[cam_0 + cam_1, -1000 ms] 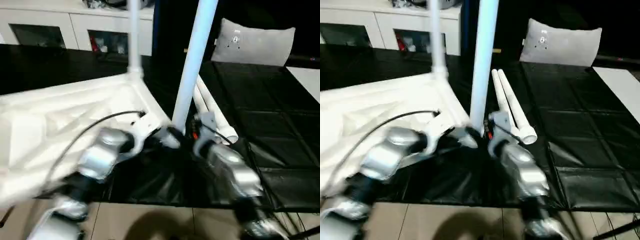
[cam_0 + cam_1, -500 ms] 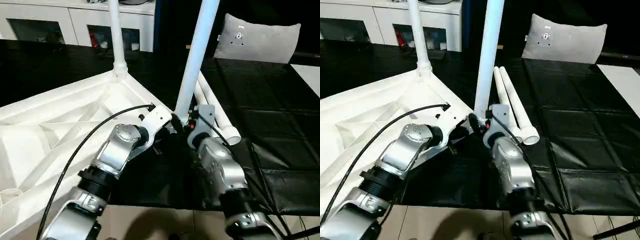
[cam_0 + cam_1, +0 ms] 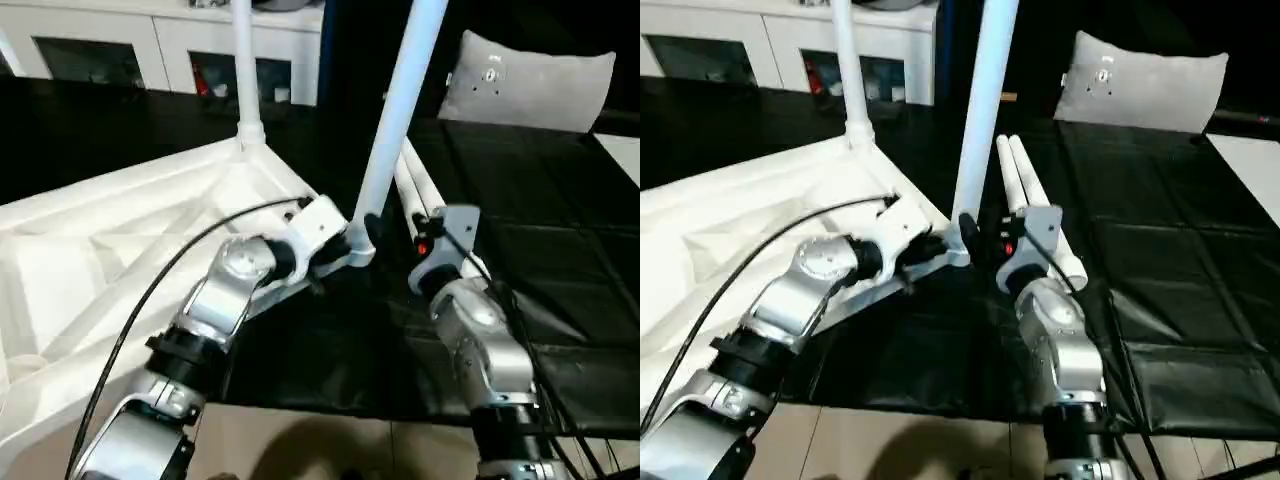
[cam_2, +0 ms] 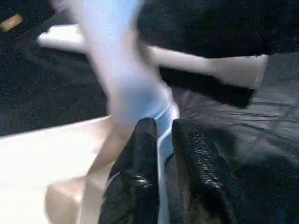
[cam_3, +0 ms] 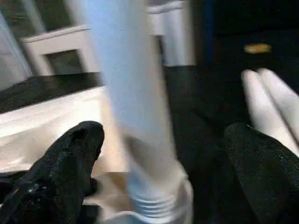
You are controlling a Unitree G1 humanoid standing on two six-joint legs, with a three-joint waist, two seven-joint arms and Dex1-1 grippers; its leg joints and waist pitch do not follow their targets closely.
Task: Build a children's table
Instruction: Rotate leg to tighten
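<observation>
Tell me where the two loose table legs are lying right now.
In the right eye view, the two loose legs lie side by side on the black mat, just right of the upright leg in the tabletop's near corner socket, behind the right gripper.

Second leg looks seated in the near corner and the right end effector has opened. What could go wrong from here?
The near leg leans rather than standing plumb like the far leg; with the right end effector open around it, it may tip or work out of its socket if not fully home. The left end effector sits tight against the socket base, so pulling away could nudge the table top. The two loose legs lie close beside the right arm and could get knocked.
</observation>
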